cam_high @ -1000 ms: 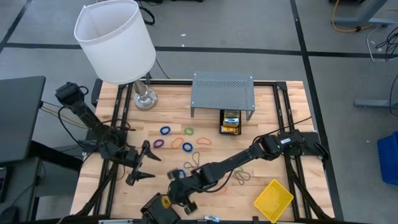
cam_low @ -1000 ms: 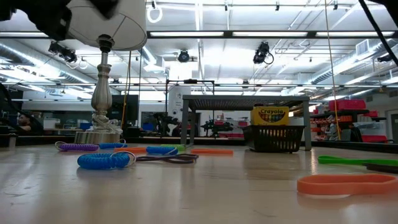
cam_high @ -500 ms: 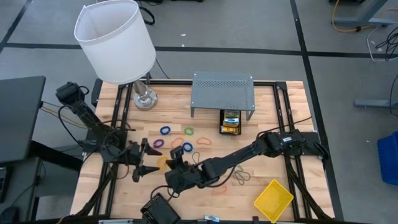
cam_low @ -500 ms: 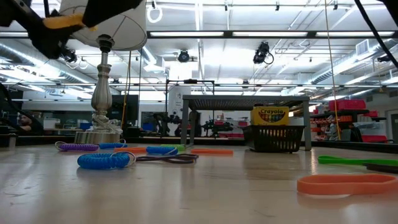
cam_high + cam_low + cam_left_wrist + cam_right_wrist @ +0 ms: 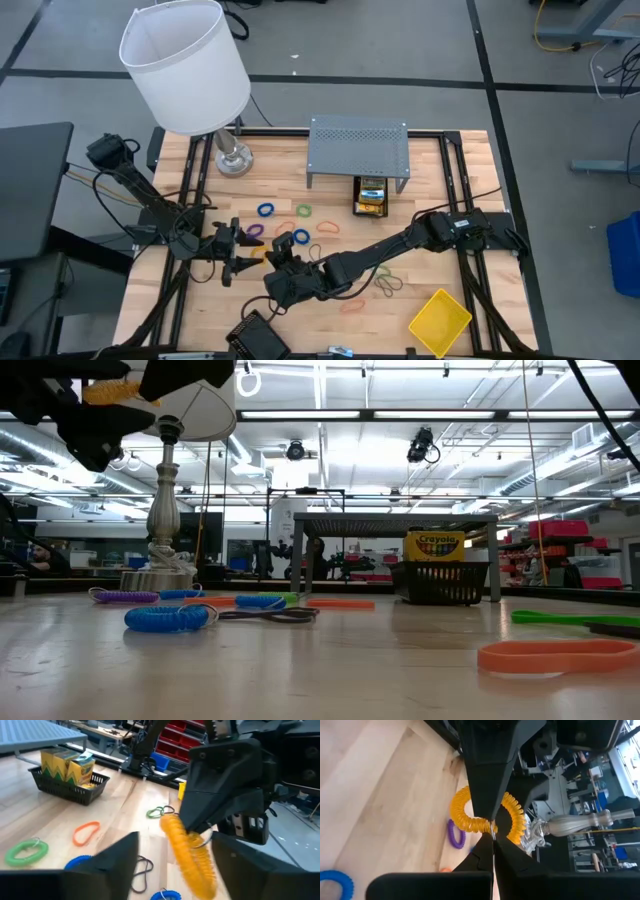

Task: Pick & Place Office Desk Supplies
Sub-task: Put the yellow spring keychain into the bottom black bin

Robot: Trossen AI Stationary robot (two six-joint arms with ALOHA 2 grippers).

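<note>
Handover of a yellow coil loop (image 5: pixel 187 852) above the wooden surface (image 5: pixel 420 210). Your right tool (image 5: pixel 277 258) is pressed together on the loop, pinching one strand of it and holding it clear of the surface, as the right wrist view shows (image 5: pixel 487 822). Your left tool (image 5: pixel 232 252) faces it from just beside, its fingers (image 5: pixel 107 865) spread, with the loop hanging between them and not yet gripped.

Risks, judged from this pose:
- If your right tool lets go before the left has a firm hold, the loop will likely drop among the blue coil (image 5: pixel 168 617) and the other bands
- The coil is springy; a grip on one turn could let it stretch or slip out
- The two tools stand very near; closing off-centre could knock finger against finger

The crayon boxes (image 5: pixel 371 192) sit in the black mesh tray (image 5: pixel 443 582) under the grey shelf (image 5: pixel 358 145); the yellow tray (image 5: pixel 440 320) lies well apart
</note>
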